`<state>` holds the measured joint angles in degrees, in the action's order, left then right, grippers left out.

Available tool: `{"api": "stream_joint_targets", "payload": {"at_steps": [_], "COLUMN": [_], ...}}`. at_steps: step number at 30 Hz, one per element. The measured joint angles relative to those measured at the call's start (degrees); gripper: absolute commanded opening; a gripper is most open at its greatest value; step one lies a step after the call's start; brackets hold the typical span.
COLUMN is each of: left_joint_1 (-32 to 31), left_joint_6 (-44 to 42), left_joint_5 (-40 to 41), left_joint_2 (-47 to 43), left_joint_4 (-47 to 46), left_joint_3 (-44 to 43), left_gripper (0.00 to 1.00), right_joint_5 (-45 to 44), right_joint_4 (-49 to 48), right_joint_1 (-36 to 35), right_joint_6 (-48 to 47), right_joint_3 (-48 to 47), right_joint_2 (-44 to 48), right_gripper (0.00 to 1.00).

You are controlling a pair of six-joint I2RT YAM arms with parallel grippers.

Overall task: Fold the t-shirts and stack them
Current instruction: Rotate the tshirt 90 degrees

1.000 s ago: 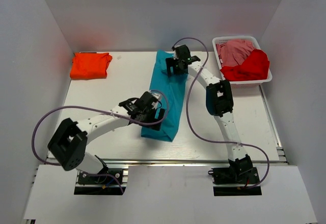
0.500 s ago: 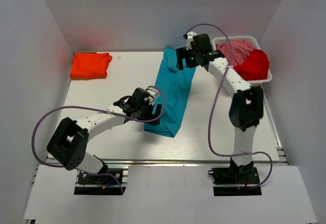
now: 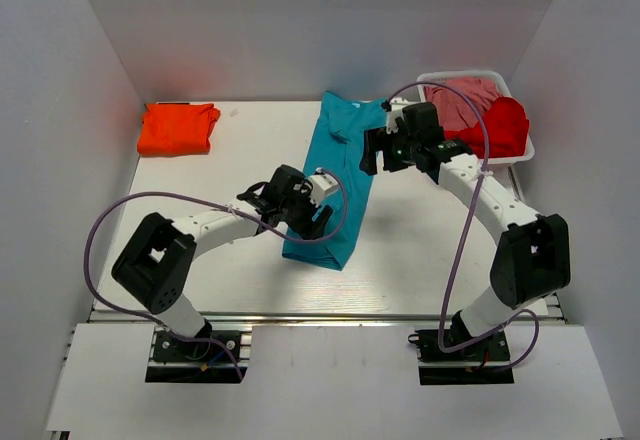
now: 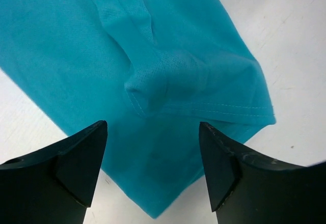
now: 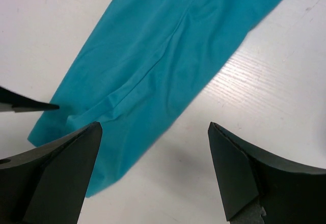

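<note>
Orange shirt (image 3: 178,128) sits folded in the far left corner, well out of the way. The left gripper (image 4: 153,124) hangs open over the near hem of the teal shirt (image 3: 338,185), which lies as a long strip in the middle of the bench (image 3: 230,160). I'd pinch all the layers at that bunched bit. The right gripper (image 5: 154,124) is open too, above the shirt's right edge I think. Basket (image 3: 480,73) of pink and red shirts is far right.

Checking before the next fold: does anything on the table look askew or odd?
The teal t-shirt lies as a long slanted strip, with a puckered lump near its near end under the left gripper.
</note>
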<state>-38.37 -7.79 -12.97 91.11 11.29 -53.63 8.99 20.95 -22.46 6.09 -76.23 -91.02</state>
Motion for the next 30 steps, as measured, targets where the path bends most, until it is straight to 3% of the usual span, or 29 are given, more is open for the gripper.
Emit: {"api": "stream_joint_targets", "payload": {"at_steps": [6, 11, 13, 17, 25, 30], "left_joint_1": [0.37, 0.37, 0.37, 0.39, 0.04, -0.07], "left_joint_6": [-4.42, -6.16, -6.36, -5.35, 1.20, 6.78], "left_joint_5": [-3.04, -4.31, -4.87, -6.47, -13.60, -17.03], "left_joint_2": [6.47, 11.74, 12.31, 11.47, 6.78, 6.45], "left_joint_4": [0.20, 0.92, 1.33, 1.95, 2.36, 4.87], "left_joint_3": [-3.28, -6.01, -6.12, -6.10, -5.66, -4.81], "left_gripper": [0.73, 0.49, 0.44, 0.23, 0.06, 0.03], "right_joint_5": [1.03, 1.25, 1.20, 1.20, 1.18, 1.07], "right_joint_4": [0.37, 0.13, 0.11, 0.04, 0.35, 0.90], "right_joint_1": [0.00, 0.00, 0.00, 0.00, 0.00, 0.00], "right_joint_6": [0.35, 0.44, 0.44, 0.66, 1.11, 1.44], "right_joint_3": [1.77, 2.56, 2.78, 3.04, 4.50, 4.59], "right_joint_2": [2.40, 5.92, 6.80, 7.19, 7.17, 6.97], "right_gripper": [0.90, 0.90, 0.90, 0.90, 0.90, 0.90]}}
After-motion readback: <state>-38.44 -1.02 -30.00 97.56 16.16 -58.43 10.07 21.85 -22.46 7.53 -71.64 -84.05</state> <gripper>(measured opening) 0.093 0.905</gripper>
